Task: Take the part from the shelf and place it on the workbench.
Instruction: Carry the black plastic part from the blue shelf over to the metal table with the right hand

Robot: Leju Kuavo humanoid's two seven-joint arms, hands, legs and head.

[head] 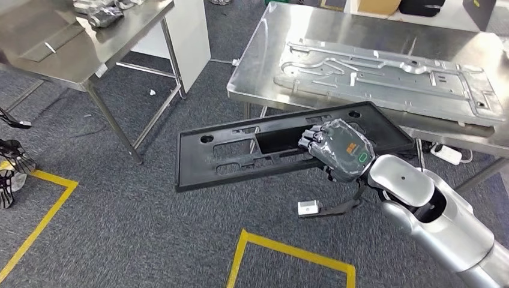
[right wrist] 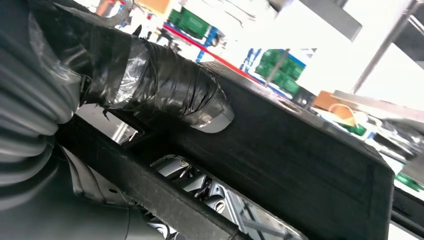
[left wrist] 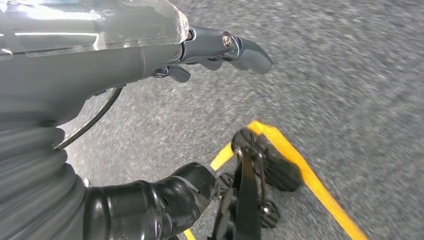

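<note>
Head view shows the right hand (head: pixel 337 150) carrying a long black panel (head: pixel 240 153) beside the steel desk (head: pixel 264 66). Right wrist view adds its thumb (right wrist: pixel 170 90) pressed on the panel's face, fingers (right wrist: pixel 200 185) curled through a slot beneath. The left hand (left wrist: pixel 100 55) hangs over carpet, fingers apart, holding nothing.

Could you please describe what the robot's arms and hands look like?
The right arm is glossy silver with rounded segments. The right hand is dark grey under clear film, marked orange and green. The left hand is grey with a ribbed cover.

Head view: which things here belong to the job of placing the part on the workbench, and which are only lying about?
Job:
black part, held by the right hand
workbench

Lying about:
silver metal panel on the workbench
second steel table
white power strip
yellow floor tape
</note>
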